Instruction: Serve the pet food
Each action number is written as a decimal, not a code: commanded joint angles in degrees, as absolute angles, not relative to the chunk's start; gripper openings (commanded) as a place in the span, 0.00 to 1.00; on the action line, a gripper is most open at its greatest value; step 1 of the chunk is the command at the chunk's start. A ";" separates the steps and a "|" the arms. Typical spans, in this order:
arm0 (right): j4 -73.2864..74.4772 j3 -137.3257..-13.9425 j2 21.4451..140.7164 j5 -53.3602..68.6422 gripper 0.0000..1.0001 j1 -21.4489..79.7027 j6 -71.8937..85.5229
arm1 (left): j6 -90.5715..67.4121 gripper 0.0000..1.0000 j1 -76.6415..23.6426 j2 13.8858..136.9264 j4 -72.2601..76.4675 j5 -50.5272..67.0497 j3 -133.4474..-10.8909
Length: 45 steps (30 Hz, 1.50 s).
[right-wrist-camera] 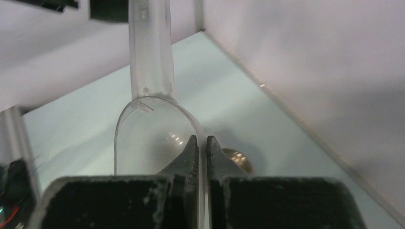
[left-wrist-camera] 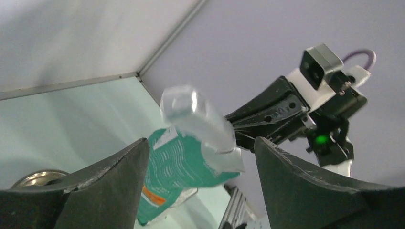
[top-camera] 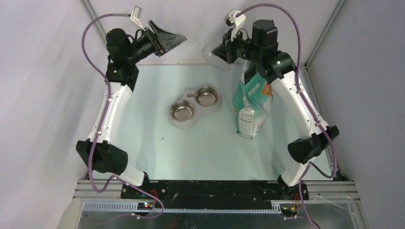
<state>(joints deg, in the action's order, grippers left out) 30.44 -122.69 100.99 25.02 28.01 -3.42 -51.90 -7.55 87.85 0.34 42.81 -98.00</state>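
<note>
No pet food shows; both steel bowls (top-camera: pixel 182 110) (top-camera: pixel 207 97) look bare inside. The teal-green and white bag (top-camera: pixel 251 102) stands upright right of them, its inside hidden. High at the back, my right gripper (top-camera: pixel 217 51) is shut on the side wall of a clear plastic scoop (right-wrist-camera: pixel 143 138), one finger inside the empty cup, the handle pointing away. My left gripper (top-camera: pixel 177 38) hangs open at the back left, pointing right, nothing between its fingers. In the left wrist view the open left gripper (left-wrist-camera: pixel 201 143) faces the scoop (left-wrist-camera: pixel 196 117) and bag (left-wrist-camera: pixel 176 167).
The bowls sit in a pale double feeder (top-camera: pixel 191 125) mid-table. Enclosure walls and metal frame posts (top-camera: pixel 325 33) close in behind and at both sides. The right arm's elbow (top-camera: pixel 313 143) juts out near the right edge, the left arm's elbow (top-camera: pixel 102 156) near the left.
</note>
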 commanded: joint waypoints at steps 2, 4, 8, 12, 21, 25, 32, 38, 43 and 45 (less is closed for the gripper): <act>30.12 -116.61 96.51 37.51 0.00 27.83 -2.09 | -47.94 0.84 -6.56 84.82 -0.76 55.90 -96.52; 29.18 -114.91 95.77 37.39 0.00 28.08 -1.58 | -48.37 0.83 -6.61 84.29 -1.62 56.23 -95.39; 27.57 -112.78 94.88 36.02 0.00 29.70 -3.31 | -47.32 0.75 -6.94 85.09 -5.83 58.11 -96.45; 27.17 -112.47 95.00 34.83 0.00 30.43 -4.65 | -45.66 0.67 -6.93 85.68 -10.39 61.27 -97.36; 27.49 -110.27 94.38 33.15 0.00 32.44 -6.97 | -49.27 0.58 -6.98 85.64 -6.04 62.65 -93.62; 27.51 -109.17 93.89 31.82 0.00 32.69 -7.22 | -49.36 0.51 -6.95 85.76 -5.81 63.41 -92.84; 27.09 -106.15 92.37 28.12 0.00 32.79 -8.81 | -50.59 0.49 -7.11 86.11 -5.27 67.14 -91.88; 26.99 -105.10 92.23 26.32 0.00 32.68 -10.23 | -51.55 0.37 -7.64 87.19 -4.84 70.97 -91.94; 27.38 -104.81 92.31 26.35 0.00 33.01 -11.69 | -51.56 0.22 -8.26 87.23 -5.16 71.76 -91.47; 27.57 -104.75 92.20 26.02 0.00 33.28 -12.23 | -50.55 0.04 -8.40 87.24 -5.89 71.11 -91.38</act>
